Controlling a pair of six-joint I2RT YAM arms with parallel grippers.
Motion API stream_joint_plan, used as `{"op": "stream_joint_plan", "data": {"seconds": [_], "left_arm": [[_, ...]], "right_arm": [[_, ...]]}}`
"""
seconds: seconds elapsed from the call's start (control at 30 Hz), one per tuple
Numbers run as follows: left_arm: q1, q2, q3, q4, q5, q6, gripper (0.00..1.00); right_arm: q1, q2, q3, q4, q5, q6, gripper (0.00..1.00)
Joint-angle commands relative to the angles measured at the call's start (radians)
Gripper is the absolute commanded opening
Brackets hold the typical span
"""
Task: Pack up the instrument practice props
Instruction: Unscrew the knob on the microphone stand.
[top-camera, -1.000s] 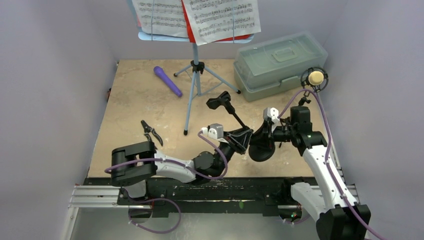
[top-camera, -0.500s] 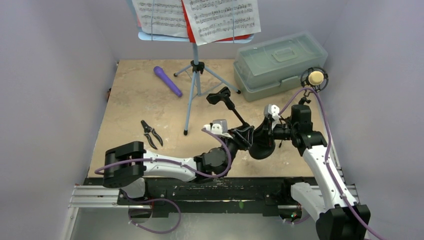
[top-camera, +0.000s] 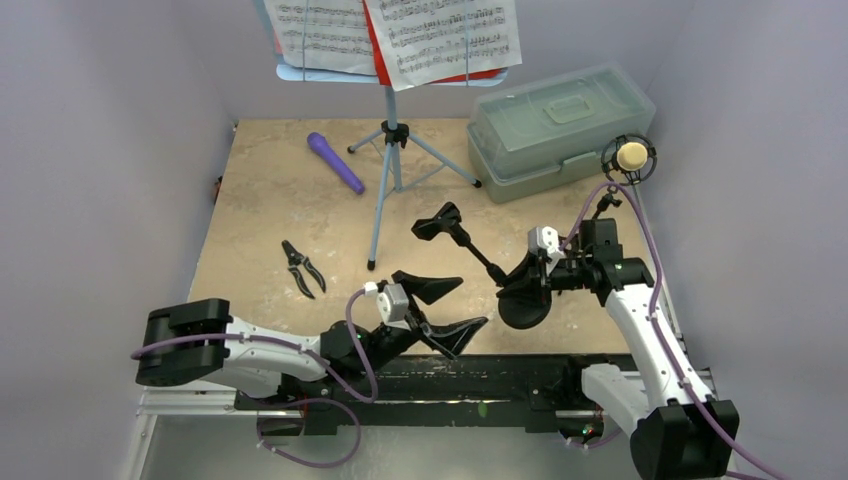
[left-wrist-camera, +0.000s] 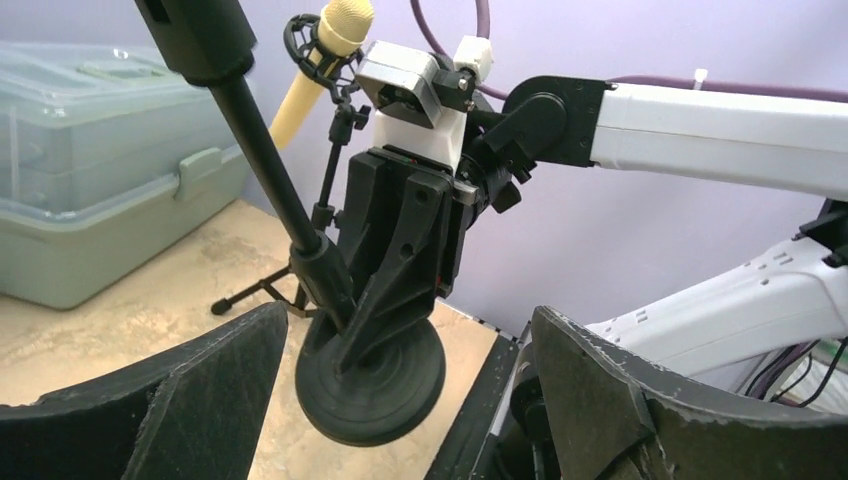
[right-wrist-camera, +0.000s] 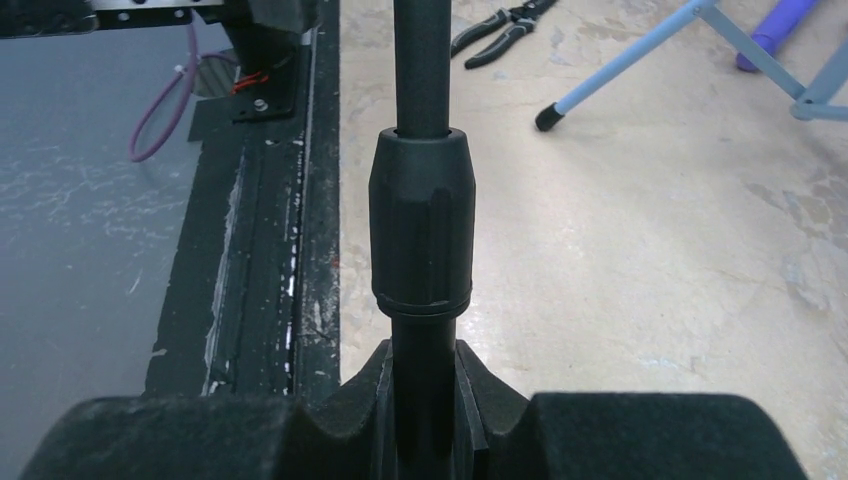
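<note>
Right gripper (top-camera: 528, 279) clamped on the stem of the black round-base microphone holder (top-camera: 522, 308), base tilted. Left gripper (top-camera: 442, 310) spread wide, empty.

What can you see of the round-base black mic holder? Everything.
The round-base mic holder is matte black and plastic-looking: a disc base, a thick collar, a thin rod and a clip on top. It is tilted near the table's front edge, rod leaning toward the table's middle. The right gripper is clamped on the stem between collar and base. The base is lifted off the table.
</note>
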Motion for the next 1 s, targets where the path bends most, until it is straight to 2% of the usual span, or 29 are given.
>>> {"op": "stream_joint_plan", "data": {"seconds": [0.0,0.2,0.37,0.6,0.77,0.87,0.97], "left_arm": [[0.044,-0.042,-0.006,0.006,0.111,0.102,0.92],[0.158,0.042,0.018,0.100,0.256,0.015,0.91],[0.182,0.175,0.069,0.235,0.359,0.015,0.90],[0.200,0.263,0.140,0.246,0.357,0.014,0.84],[0.210,0.295,0.146,0.265,0.306,-0.004,0.84],[0.216,0.315,0.150,0.288,0.313,-0.023,0.79],[0.223,0.332,0.158,0.304,0.325,-0.047,0.64]], "right_arm": [[-0.001,0.005,0.046,-0.093,-0.135,-0.169,0.00],[-0.001,0.007,0.037,-0.132,-0.153,-0.227,0.00],[0.000,0.009,0.036,-0.144,-0.155,-0.246,0.00],[0.000,0.010,0.037,-0.153,-0.152,-0.261,0.00],[-0.002,0.010,0.039,-0.159,-0.152,-0.267,0.00],[-0.001,0.010,0.039,-0.161,-0.151,-0.269,0.00],[-0.001,0.010,0.039,-0.162,-0.150,-0.270,0.00]]}}
